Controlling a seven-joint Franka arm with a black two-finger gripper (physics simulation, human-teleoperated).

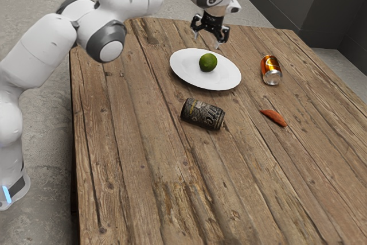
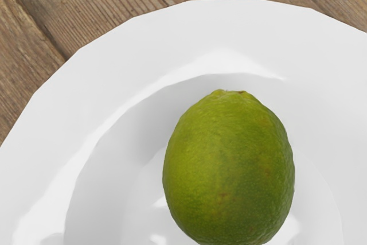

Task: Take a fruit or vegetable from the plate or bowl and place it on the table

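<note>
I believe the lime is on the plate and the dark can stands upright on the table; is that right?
Not quite: the dark can lies on its side on the table, as the exterior view shows. The lime is indeed on the plate.

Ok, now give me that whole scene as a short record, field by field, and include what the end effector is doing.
surface: wooden table
dish: white plate
on dish: one green lime
cans: dark can and orange can, both on their sides
other item: reddish-orange tapered piece, kind unclear, on the table
end effector: open, raised, holding nothing
task status: lime not yet on the table
</note>
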